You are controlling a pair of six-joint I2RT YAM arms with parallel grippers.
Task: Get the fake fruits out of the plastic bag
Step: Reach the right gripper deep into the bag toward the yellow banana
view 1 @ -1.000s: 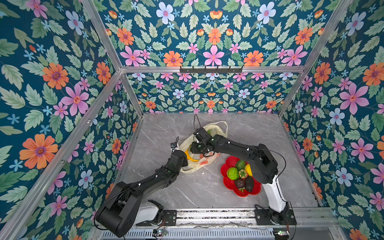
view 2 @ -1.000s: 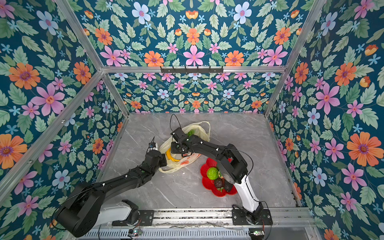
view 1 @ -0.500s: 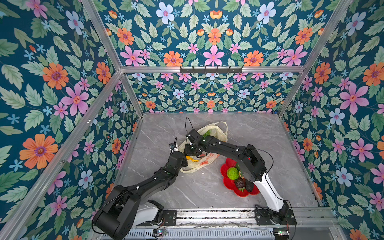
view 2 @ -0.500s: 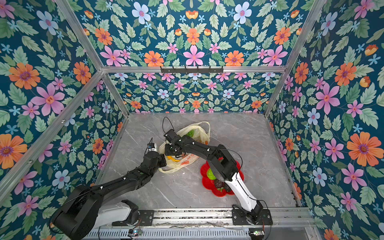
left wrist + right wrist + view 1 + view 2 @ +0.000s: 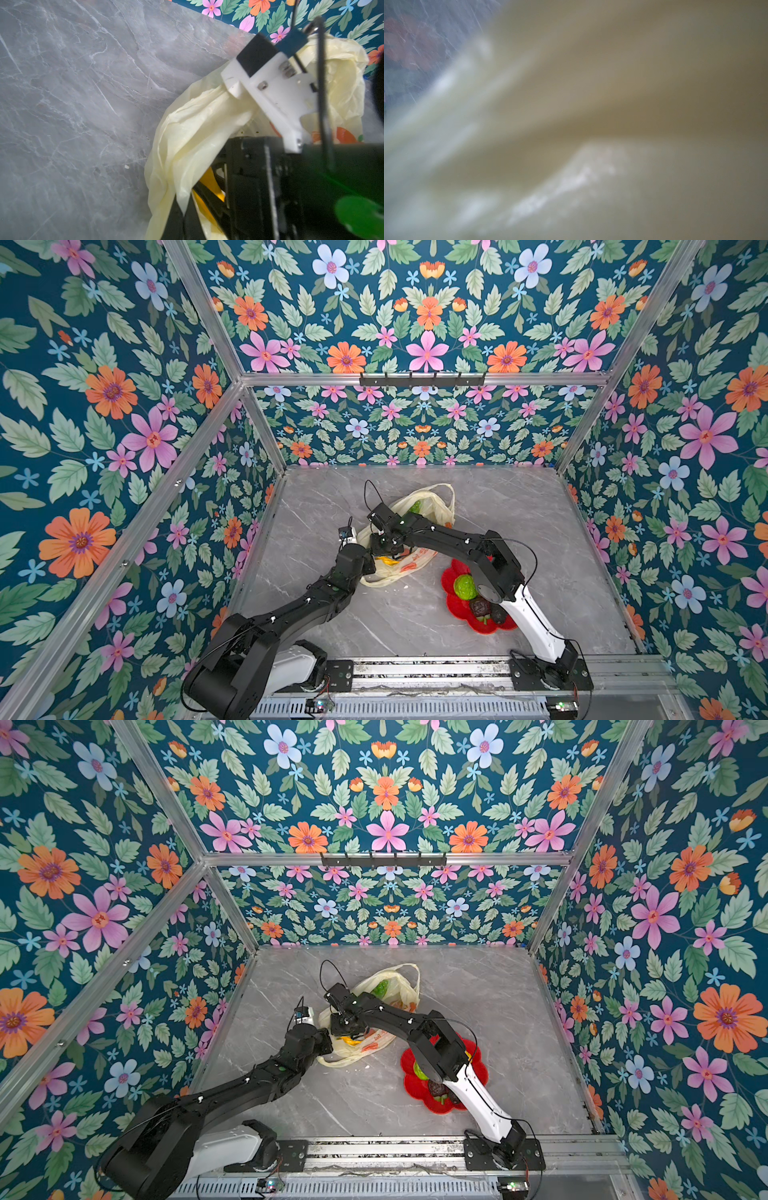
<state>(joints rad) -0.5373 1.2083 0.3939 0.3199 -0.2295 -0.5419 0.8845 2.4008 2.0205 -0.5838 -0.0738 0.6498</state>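
Nearest the rail, to the right of both tools and behind the right arm's elbow, a red flower-shaped plate (image 5: pixel 453 608) is sitting on the grey marble tabletop (image 5: pixel 399 626). It is carrying a bumpy lime-green ball (image 5: pixel 464 587) and two dark brown pieces (image 5: pixel 480 606), and the arm is partly covering them. The plate is lying well apart from either set of fingertips.

Farther in, the left arm is stretching forward from the rail. The left gripper (image 5: pixel 371 567) is clenching tight on the near rim of the plastic bag (image 5: pixel 432 510). In the left wrist view the cream film is running down between its black fingers (image 5: pixel 175 224) and bunching there. Just past those fingertips, inside the bag's mouth, a yellow fruit (image 5: pixel 208 179) is peeking through the opening, very close to the left gripper.

The right arm is reaching across from the right. The right gripper (image 5: pixel 384 549) is dipping into the bag's mouth just beyond the left gripper, its tips sinking among the folds over the yellow fruit. Its jaws are parted, but I cannot tell whether they are gripping anything. The right wrist view is giving only blurred cream film pressed close to the lens, with a sliver of tabletop.

Farthest back, beyond the right gripper in the bag's far half, a green fruit (image 5: pixel 415 506) is lying uncovered in the opening.
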